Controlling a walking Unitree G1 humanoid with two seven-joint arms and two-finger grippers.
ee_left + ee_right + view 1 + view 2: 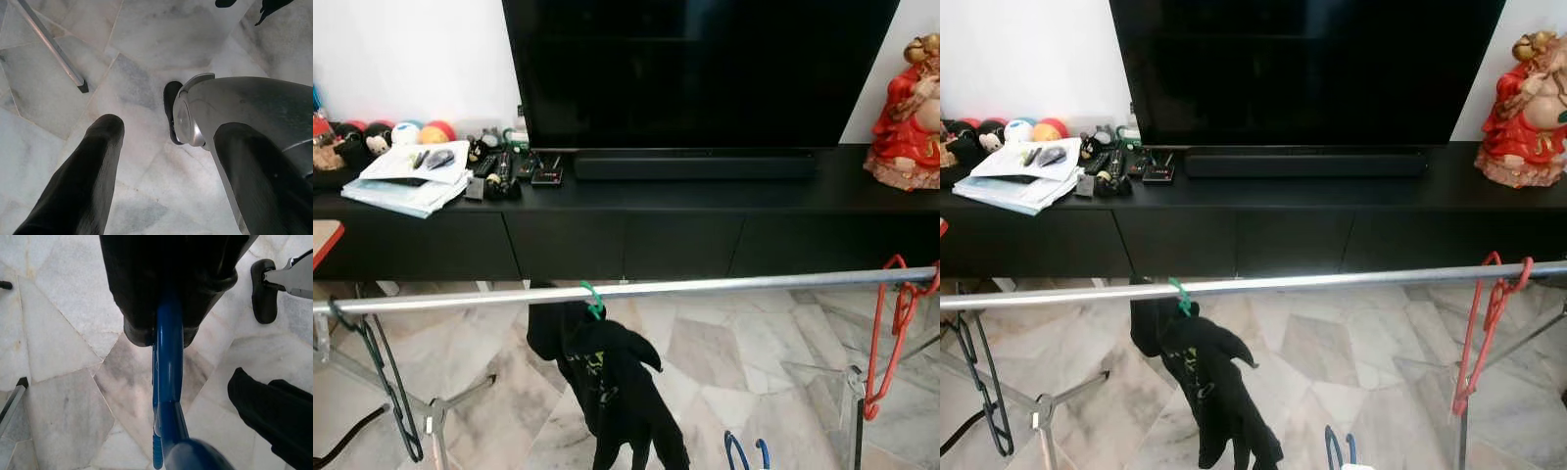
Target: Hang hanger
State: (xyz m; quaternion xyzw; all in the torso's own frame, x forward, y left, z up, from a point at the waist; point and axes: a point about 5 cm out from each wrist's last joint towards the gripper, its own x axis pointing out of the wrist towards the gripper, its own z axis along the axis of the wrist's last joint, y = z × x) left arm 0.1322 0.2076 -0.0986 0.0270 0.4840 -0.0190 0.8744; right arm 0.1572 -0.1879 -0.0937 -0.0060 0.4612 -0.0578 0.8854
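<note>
Blue hanger [166,396] is what I am carrying: the right end effector [168,333] is pinching it, the two black fingers pressed against the blue plastic with the hanger's long stem running straight out past the fingertips toward the marble floor [63,396]. In the head view I am seeing just its blue hook [744,452] poking up at the lower edge, so the hanger is sitting low and below the rail [636,290].

The relation I am watching is vertical. The silver rail is lying above and ahead of the right end effector, its long axis running side to side across my view, and the hook has to rise over it and drop on. The right arm is the nearer one and already has the load.

Along the rail, the black garment [607,382] on its green hanger [594,300] is hanging to the left of the right end effector, the red hanger [891,333] well to its right, and a dark hanger [382,382] far out to the left. I judge the bare stretch between the garment and the red hanger to be the likely landing spot.

The left end effector [161,161] is hanging idle, fingers spread and gripping nothing, pointing at the floor.
</note>
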